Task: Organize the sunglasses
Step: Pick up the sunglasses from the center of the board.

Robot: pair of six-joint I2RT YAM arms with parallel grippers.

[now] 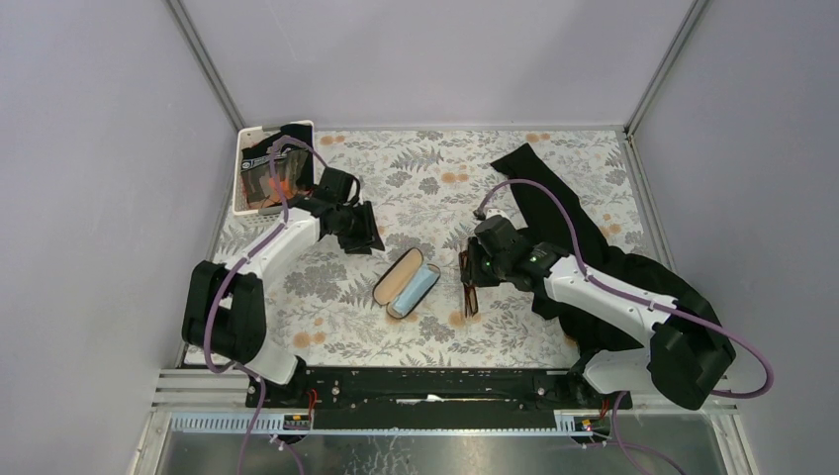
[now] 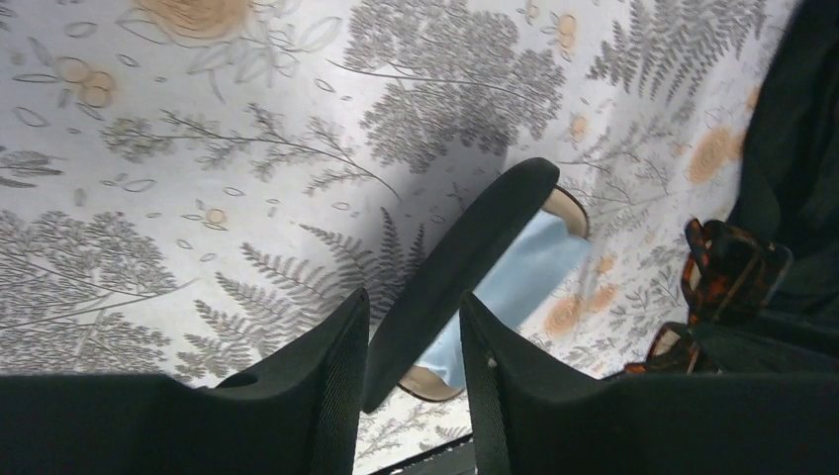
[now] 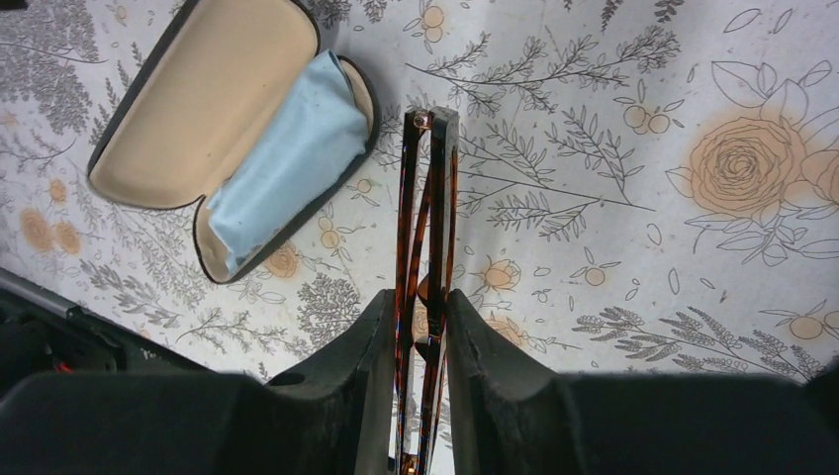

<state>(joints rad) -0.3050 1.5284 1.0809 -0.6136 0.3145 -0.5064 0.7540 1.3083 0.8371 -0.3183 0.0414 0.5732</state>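
Observation:
The sunglasses (image 1: 467,288), folded, with an amber-brown frame, are held in the air just right of the open black glasses case (image 1: 394,280). My right gripper (image 1: 473,269) is shut on them; in the right wrist view the gripper (image 3: 418,297) clamps the folded frame (image 3: 427,198) over the floral cloth. The case (image 3: 198,109) lies open with a light-blue cloth (image 3: 282,163) in one half. My left gripper (image 1: 368,237) is open and empty, up-left of the case. In the left wrist view the gripper (image 2: 414,302) frames the case lid (image 2: 455,257); the sunglasses (image 2: 727,262) show at the right.
A black garment (image 1: 554,198) lies across the right side, under my right arm. A white tray (image 1: 249,168) with dark items stands at the back left corner. Grey walls enclose the table. A metal rail (image 1: 416,381) runs along the near edge.

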